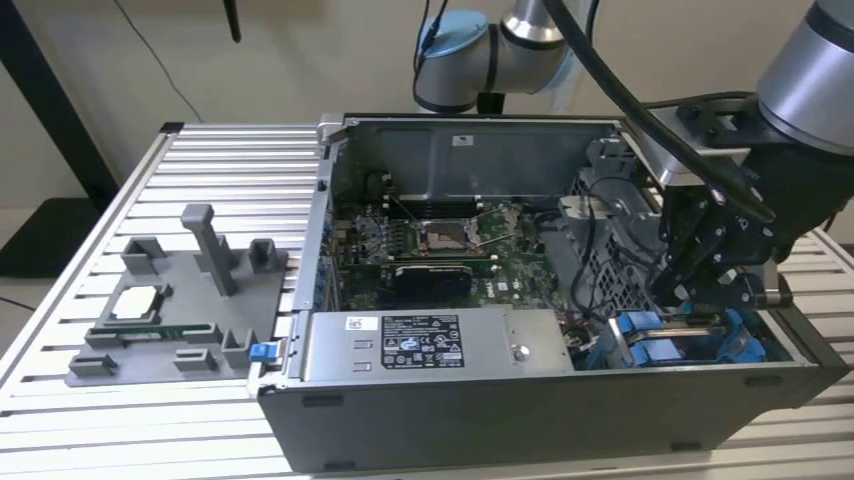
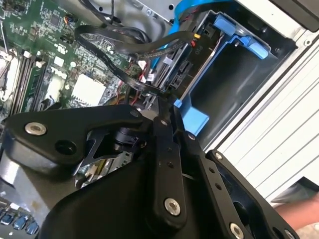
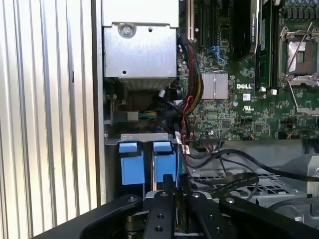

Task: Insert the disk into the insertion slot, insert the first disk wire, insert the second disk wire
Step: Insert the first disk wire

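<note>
The disk [image 2: 174, 69] sits edge-on in the insertion slot [image 1: 681, 340] of the grey drive cage, between blue plastic fittings [image 3: 164, 164]. Its connector end faces the motherboard. A plug with red and yellow leads [image 2: 197, 36] sits at the disk's end. My black gripper [image 1: 707, 300] reaches down into the cage beside the disk. In the second wrist view the gripper [image 2: 157, 102] is shut on the end of a flat black disk wire [image 2: 107, 52], a short way from the disk's connectors. In the first wrist view the gripper [image 3: 174, 186] hangs just below the blue fittings.
The open case [image 1: 534, 400] stands on a slatted table [image 1: 214, 160]. The labelled power-supply box [image 1: 427, 340] lies beside the cage, with the CPU socket [image 1: 441, 235] behind it. A grey fixture [image 1: 174, 300] sits at the exterior view's left. A hand [image 2: 299, 214] shows outside the case.
</note>
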{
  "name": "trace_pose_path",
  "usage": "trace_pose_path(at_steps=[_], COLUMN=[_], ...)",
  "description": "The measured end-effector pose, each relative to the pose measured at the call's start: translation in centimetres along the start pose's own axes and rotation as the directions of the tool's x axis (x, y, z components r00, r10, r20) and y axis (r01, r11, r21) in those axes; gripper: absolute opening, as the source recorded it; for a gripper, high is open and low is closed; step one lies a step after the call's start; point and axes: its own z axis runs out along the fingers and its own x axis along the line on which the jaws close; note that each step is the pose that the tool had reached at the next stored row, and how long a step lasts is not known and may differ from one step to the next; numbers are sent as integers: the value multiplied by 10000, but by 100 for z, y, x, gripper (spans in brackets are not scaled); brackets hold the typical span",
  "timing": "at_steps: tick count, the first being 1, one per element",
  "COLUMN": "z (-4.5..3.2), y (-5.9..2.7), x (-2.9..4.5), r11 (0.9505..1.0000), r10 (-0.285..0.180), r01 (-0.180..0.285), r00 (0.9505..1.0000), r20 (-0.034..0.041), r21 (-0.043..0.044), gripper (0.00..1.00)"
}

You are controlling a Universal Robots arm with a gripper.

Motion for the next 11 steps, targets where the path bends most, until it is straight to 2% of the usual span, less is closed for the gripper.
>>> trace_pose_path(at_steps=[7,11], z=[63,99], y=[-82,-118], x=[3,5], r11=[9997,9992], r10=[-204,-364], r01=[204,364], r00=[9998,9993], r20=[-31,-39], r21=[116,138], gripper=[0,0])
